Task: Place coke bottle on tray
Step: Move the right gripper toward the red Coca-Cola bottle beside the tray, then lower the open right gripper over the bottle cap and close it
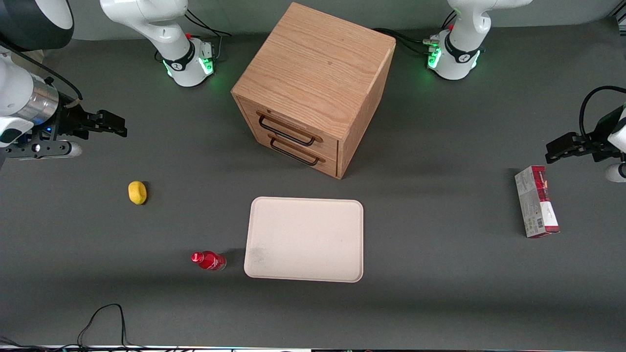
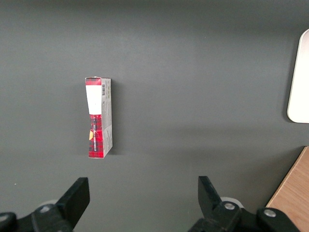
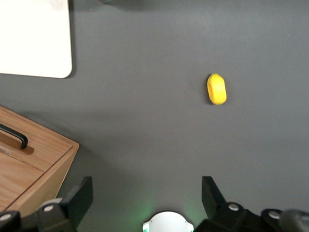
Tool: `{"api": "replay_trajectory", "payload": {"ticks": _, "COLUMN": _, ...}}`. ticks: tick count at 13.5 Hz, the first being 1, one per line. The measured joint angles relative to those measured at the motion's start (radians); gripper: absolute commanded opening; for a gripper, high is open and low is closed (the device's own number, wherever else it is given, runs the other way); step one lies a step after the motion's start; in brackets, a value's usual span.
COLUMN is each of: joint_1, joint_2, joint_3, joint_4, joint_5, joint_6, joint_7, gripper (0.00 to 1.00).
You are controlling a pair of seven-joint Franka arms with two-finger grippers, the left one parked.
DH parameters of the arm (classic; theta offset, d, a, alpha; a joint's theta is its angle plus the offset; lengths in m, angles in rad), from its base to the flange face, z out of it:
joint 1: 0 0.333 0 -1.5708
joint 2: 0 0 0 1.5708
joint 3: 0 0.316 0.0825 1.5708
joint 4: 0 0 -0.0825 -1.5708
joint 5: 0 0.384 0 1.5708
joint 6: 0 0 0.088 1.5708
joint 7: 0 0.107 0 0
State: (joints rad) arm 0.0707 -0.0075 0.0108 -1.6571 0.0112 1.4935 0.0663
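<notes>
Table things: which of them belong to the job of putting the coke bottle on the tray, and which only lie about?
Job:
coke bottle, standing beside the tray
tray
gripper, open, above the table toward the working arm's end

Lying about:
yellow lemon
wooden cabinet
red-and-white carton

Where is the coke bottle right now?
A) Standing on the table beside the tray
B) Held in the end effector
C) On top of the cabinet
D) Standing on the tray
A: the coke bottle stands upright on the table beside the bare tray, while the open end effector hangs far off with nothing in it.
</notes>
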Motion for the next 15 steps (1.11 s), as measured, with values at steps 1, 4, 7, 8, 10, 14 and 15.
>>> {"api": "replay_trajectory", "payload": {"ticks": 1, "joint_1": 0.001, "joint_2": 0.031, "joint_3": 0.005, "joint_4": 0.040, "joint_5": 0.003, "joint_6": -0.003, "joint_7": 0.002, "gripper": 1.00}}
{"api": "replay_trajectory", "payload": {"ticks": 4, "joint_1": 0.016, "joint_2": 0.219, "joint_3": 0.036, "joint_4": 0.278, "joint_5": 0.006, "joint_6": -0.092, "joint_7": 0.051, "gripper": 1.00}}
{"api": "replay_trajectory", "payload": {"ticks": 7, "joint_1": 0.036, "joint_2": 0.486, "joint_3": 0.090, "joint_4": 0.603, "joint_5": 0.006, "joint_6": -0.152, "joint_7": 0.185, "gripper": 1.00}}
{"api": "replay_trajectory", "payload": {"ticks": 8, "joint_1": 0.052, "joint_2": 0.564, "joint_3": 0.100, "joint_4": 0.679, "joint_5": 0.006, "joint_6": -0.144, "joint_7": 0.232, "gripper": 1.00}}
{"api": "replay_trajectory", "payload": {"ticks": 10, "joint_1": 0.083, "joint_2": 0.660, "joint_3": 0.102, "joint_4": 0.757, "joint_5": 0.000, "joint_6": -0.107, "joint_7": 0.272, "gripper": 1.00}}
{"api": "replay_trajectory", "payload": {"ticks": 14, "joint_1": 0.105, "joint_2": 0.715, "joint_3": 0.102, "joint_4": 0.788, "joint_5": -0.038, "joint_6": -0.049, "joint_7": 0.280, "gripper": 1.00}}
{"api": "replay_trajectory", "payload": {"ticks": 15, "joint_1": 0.106, "joint_2": 0.727, "joint_3": 0.102, "joint_4": 0.788, "joint_5": -0.052, "joint_6": -0.027, "joint_7": 0.280, "gripper": 1.00}}
